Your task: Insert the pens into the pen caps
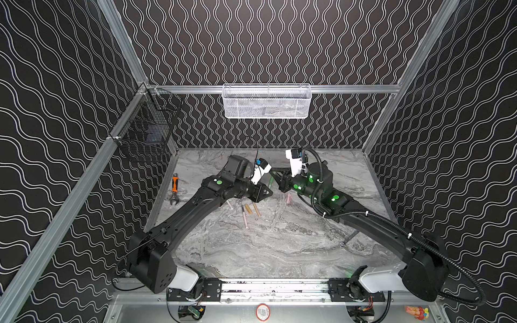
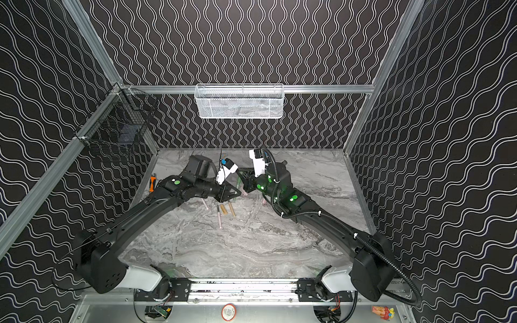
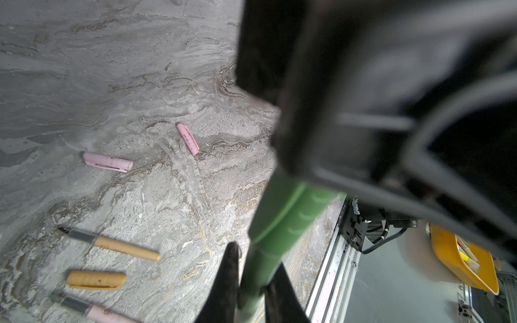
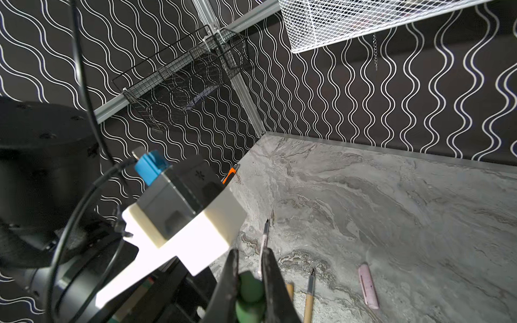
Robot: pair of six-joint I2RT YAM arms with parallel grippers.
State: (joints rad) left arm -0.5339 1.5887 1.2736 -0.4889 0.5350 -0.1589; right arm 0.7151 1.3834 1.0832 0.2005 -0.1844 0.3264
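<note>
My left gripper [image 3: 256, 265] is shut on the dark green pen [image 3: 260, 271]. Its front end sits inside the green pen cap [image 3: 291, 207]. My right gripper [image 4: 251, 260] is shut on that cap [image 4: 250, 288]. In both top views the two grippers [image 1: 267, 191] [image 1: 276, 174] meet above the table's middle with the green pieces [image 1: 270, 181] between them. On the table lie a gold-tan pen [image 3: 117, 246], a gold-tan cap [image 3: 96, 279], a pink pen [image 3: 92, 309] and two pink caps [image 3: 107, 162] [image 3: 188, 139]. Another pink pen [image 1: 229, 204] lies half under the left arm.
An orange-handled wrench [image 1: 174, 188] lies near the table's left edge. A white mesh basket [image 1: 265, 100] hangs on the back wall. A black wire basket [image 1: 148, 131] hangs at the left corner. The marble table [image 1: 279, 243] ends at a metal rail in front.
</note>
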